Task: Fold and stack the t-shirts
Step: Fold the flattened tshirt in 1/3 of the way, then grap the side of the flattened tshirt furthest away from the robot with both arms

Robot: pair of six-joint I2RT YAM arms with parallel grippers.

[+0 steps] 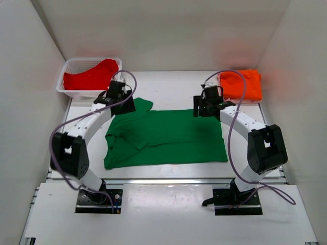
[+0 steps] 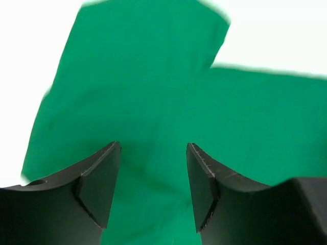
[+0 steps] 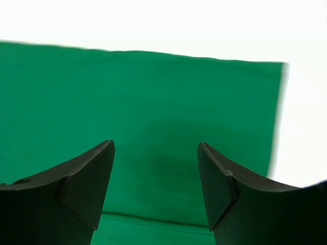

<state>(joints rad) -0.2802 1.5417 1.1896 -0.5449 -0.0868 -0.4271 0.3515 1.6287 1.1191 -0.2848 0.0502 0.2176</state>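
Upper left of the overhead frame: the red t-shirt point(image 1: 94, 74) is lying bunched in the white mesh basket point(image 1: 69, 65), unfolded. Judging it to be waiting its turn.

Left of centre: the left claw point(image 1: 122, 102) is hovering over the far sleeve of the green t-shirt point(image 1: 168, 138). In the left wrist view the jaws are standing well apart with nothing between them, only green cloth showing in the gap below. The fingertips are not touching the cloth.

Centre: the green t-shirt is lying spread on the tabletop point(image 1: 173, 84), collar toward the left of the frame, hem toward the right, one sleeve sticking out at the upper left.

Right of centre: the right claw point(image 1: 206, 108) is hanging over the far right corner of the same shirt, near the hem. In the right wrist view its jaws are also standing wide apart and gripping nothing, with the straight cloth edge running across above them and the corner at the right.

Judgement: both claws are lining up along the far edge so that they can pinch it at two points and carry it toward the near edge as one even fold. Grabbing unevenly could skew the crease.

Upper right: the orange t-shirt point(image 1: 242, 84) is sitting as a compact folded bundle, well apart from the green one, probably marking the stacking spot.
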